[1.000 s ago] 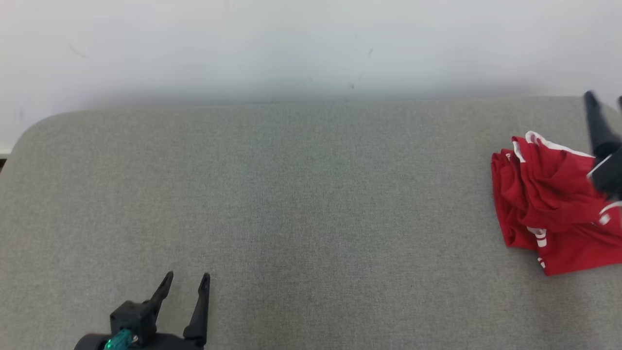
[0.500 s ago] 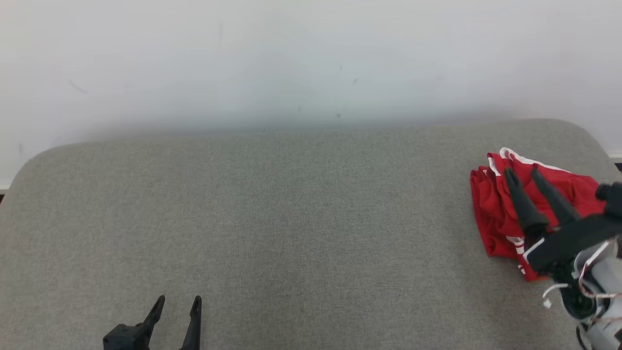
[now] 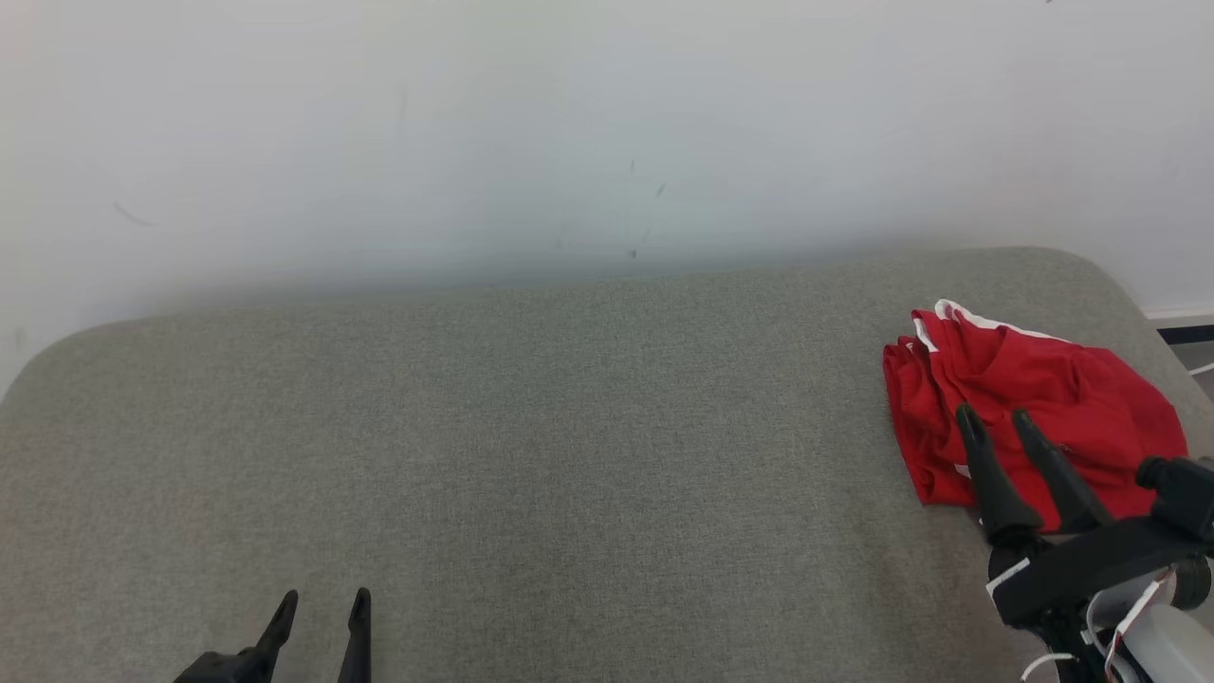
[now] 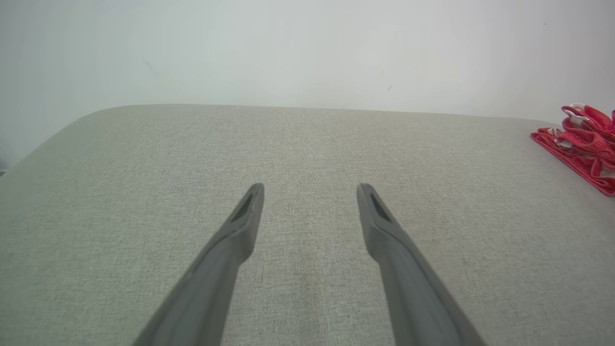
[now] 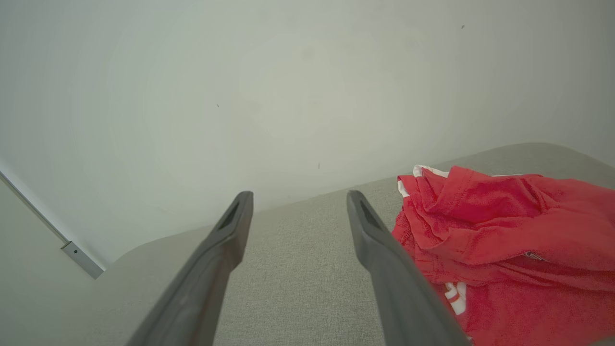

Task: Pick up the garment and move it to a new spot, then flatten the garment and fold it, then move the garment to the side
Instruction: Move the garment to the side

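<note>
The red garment (image 3: 1043,408) lies as a crumpled heap at the right end of the grey padded table (image 3: 569,427), close to its rounded far right corner. The heap runs a little longer across the head view than front to back. Its white-trimmed edge is bunched at the far left corner, pointing toward the wall (image 3: 569,114). In the left wrist view the garment (image 4: 584,139) sits well apart, at the right border.

The right gripper (image 3: 994,417) reaches in from the lower right. Its 2 dark fingers point up and slightly left over the near left part of the heap. In its own wrist view the right gripper (image 5: 298,194) has its jaws spread wide, with bare grey table between them. The garment (image 5: 504,240) is just beside and partly behind the right-hand finger. Whether that finger touches the cloth cannot be told.

The left gripper (image 3: 324,599) sits low at the near left over bare table, fingers pointing away from the robot. In its wrist view the left gripper (image 4: 310,187) is also spread wide, gripping nothing.

Since 1 second ago the head camera has tilted, so the table sits lower in the picture. Against the garment, the right gripper has swung in from the right border and drawn back toward the heap's near edge. The heap keeps its shape.
</note>
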{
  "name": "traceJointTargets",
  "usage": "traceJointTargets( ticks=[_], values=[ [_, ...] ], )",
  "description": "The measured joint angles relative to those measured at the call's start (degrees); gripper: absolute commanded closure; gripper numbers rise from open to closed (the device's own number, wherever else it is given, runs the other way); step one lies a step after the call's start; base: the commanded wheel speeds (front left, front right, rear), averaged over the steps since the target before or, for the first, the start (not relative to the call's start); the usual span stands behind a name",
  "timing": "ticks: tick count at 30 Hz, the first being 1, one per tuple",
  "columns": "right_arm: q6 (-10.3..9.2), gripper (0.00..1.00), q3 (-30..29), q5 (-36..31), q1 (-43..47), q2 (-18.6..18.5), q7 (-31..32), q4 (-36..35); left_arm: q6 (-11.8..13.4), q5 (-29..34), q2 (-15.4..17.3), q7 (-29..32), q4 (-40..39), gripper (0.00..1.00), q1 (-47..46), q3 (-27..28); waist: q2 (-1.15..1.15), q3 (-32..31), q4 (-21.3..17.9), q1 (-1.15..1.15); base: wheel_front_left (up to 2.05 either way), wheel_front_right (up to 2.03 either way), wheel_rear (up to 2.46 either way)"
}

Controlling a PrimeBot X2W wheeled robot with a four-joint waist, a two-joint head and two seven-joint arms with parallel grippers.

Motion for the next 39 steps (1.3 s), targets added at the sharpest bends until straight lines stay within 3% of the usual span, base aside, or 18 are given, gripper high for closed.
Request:
traceJointTargets(
  ticks=[3, 10, 20, 39],
  values=[
    [-2.21, 0.0, -1.58, -3.05, 3.98, 0.65, 0.0, -2.96, 0.44, 0.03, -0.56, 0.02, -1.49, 0.0, 0.01, -0.25, 0.0, -0.08, -0.17, 0.0, 0.0, 0.0, 0.0],
    [-3.89, 0.0, -3.07, -8.64, 7.71, 1.35, 0.0, -6.04, 0.94, 0.53, -0.78, 0.09, -2.57, 0.0, 0.03, 0.19, 0.0, -0.05, -0.06, 0.01, 0.0, 0.0, 0.0],
    [-4.9, 0.0, -5.59, -13.5, 10.02, 2.85, -0.01, -8.22, 1.45, 2.11, -0.77, -0.29, -4.68, 0.0, 0.16, 1.64, 0.0, -0.21, 0.77, 0.01, 0.0, 0.0, 0.0],
    [-4.97, 0.0, -7.65, -18.98, 10.76, 4.65, -0.01, -9.03, 1.96, 4.12, -0.52, -0.46, -7.7, 0.0, 1.47, 4.32, 0.0, 0.03, 1.81, 0.01, 0.0, 0.0, 0.0]
  ],
)
